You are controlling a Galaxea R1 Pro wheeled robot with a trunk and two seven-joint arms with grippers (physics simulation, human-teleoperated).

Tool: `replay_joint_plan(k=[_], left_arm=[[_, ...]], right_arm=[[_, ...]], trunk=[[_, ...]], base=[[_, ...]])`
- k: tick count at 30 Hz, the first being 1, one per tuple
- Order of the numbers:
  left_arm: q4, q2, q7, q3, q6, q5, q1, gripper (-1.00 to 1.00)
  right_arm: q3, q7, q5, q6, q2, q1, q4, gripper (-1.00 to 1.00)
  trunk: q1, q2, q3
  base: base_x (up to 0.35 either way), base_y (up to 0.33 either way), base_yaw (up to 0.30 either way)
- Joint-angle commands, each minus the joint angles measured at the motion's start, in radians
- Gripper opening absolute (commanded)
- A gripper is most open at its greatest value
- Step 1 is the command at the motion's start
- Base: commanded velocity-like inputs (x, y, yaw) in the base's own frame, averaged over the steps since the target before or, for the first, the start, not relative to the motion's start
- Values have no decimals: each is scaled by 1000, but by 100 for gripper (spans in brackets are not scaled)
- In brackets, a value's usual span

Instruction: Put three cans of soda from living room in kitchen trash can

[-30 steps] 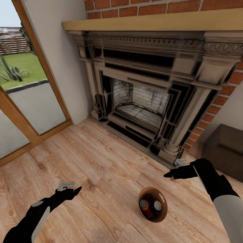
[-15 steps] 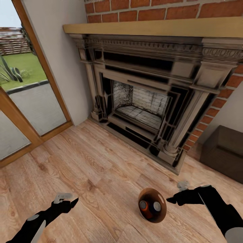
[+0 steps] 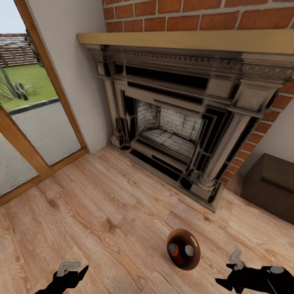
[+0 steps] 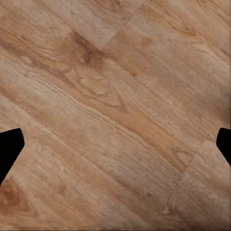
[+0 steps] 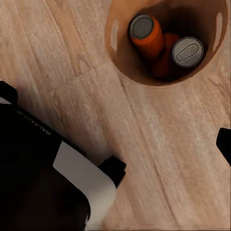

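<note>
floor: light wood planks | on it: round bin, standing between both claws, nearer right claw | fireplace base beyond

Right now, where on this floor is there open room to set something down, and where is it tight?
The widest bare stretch is the plank floor between the glass door and the fireplace. A narrower bare strip lies between the hearth and the bin. It is tighter around the bin, with the right gripper beside it and the brown box off to the right.
</note>
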Motion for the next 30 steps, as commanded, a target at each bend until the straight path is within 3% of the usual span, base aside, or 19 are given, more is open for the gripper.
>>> replay_joint_plan(k=[1,2,3,7,8,10,11,14,16,19,26,30], left_arm=[[42,0,0,-2,-41,0,0,100],[60,-1,0,-3,-61,0,0,100],[102,-1,0,-6,-113,1,0,100],[142,0,0,-7,-166,0,1,100],[213,-1,6,-8,-195,0,10,100],[268,-2,10,-8,-214,0,15,100],[330,-1,26,-8,-226,0,21,100],[379,2,70,-8,-223,0,25,100],[424,6,129,-8,-166,-1,37,100],[438,6,152,-8,-124,2,75,100],[444,-5,138,-8,-111,-1,88,100],[446,-11,130,-7,-107,0,89,100]], right_arm=[[-34,4,-1,-51,0,28,7,100],[-51,6,-1,-76,1,39,13,100],[-95,8,1,-141,2,65,52,100],[-124,4,3,-188,2,82,140,100],[-132,-11,3,-231,5,86,229,100],[-138,-33,2,-269,8,89,306,100],[-141,-88,1,-309,11,91,411,100],[-141,-163,0,-330,16,93,493,100],[-140,-273,2,-344,38,93,569,100],[-138,-343,3,-350,60,94,637,100],[-144,-387,-1,-352,90,94,707,100],[-145,-405,-3,-354,94,94,715,100]], trunk=[[-4,7,3],[-8,14,7],[-12,21,10],[-27,49,22],[-31,56,25],[-38,70,32],[-42,77,35],[-54,98,44],[-61,112,50],[-73,133,60],[-100,182,82],[-115,210,94]], base=[[0,0,0],[0,0,0],[0,0,0],[0,0,0],[0,0,0],[0,0,0],[0,0,0],[0,0,0],[0,0,0],[0,0,0],[0,0,0],[0,0,0]])
